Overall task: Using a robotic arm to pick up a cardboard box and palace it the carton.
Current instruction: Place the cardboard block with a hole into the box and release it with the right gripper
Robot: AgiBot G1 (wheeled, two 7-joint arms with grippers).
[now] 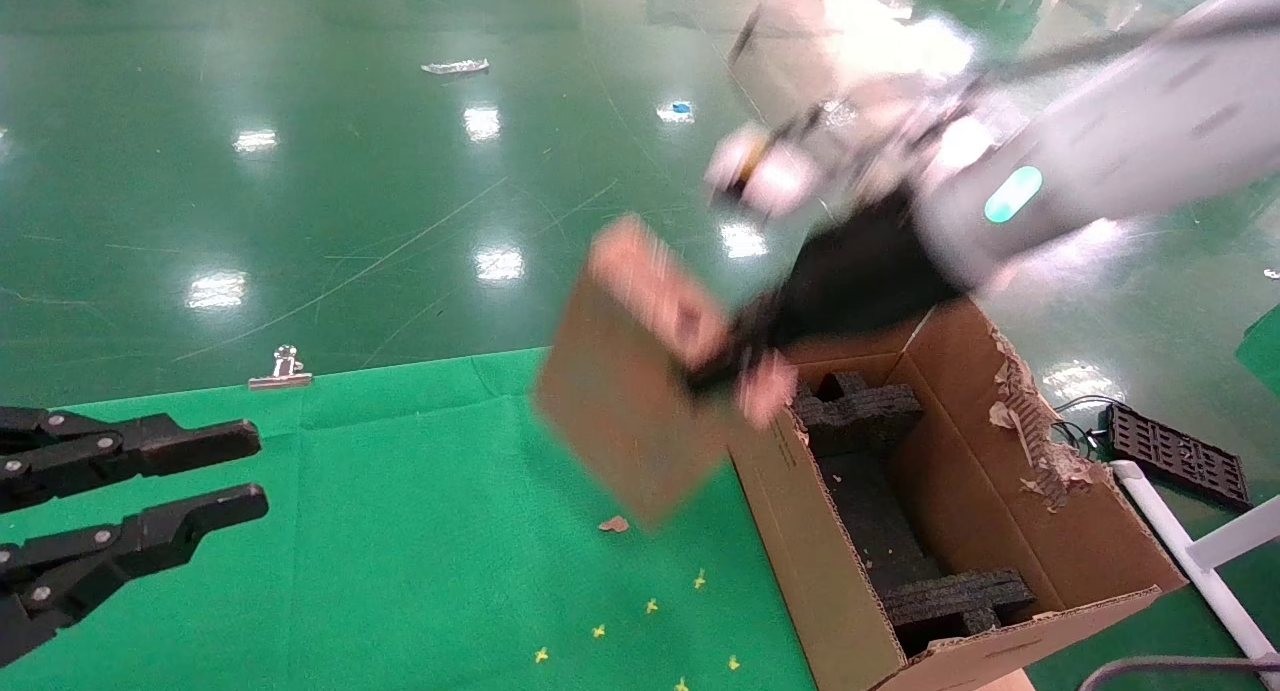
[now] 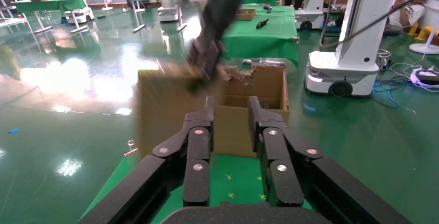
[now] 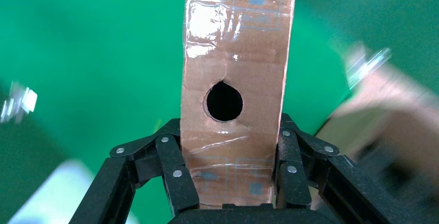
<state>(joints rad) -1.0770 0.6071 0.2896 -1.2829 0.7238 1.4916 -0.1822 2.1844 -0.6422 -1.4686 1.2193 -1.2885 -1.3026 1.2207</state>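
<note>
While airborne, the cardboard box (image 3: 235, 79) shows no legible label.

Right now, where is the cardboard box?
In the head view, the cardboard box hangs in the right tool, above the green cloth, just left of the carton.

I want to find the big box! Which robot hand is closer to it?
Right. The right gripper, holding the cardboard box, is beside the carton; the left gripper sits far across the cloth.

A green cloth (image 1: 420, 531) carries the carton (image 1: 800, 531), paper scraps and a clip (image 1: 282, 367).
</note>
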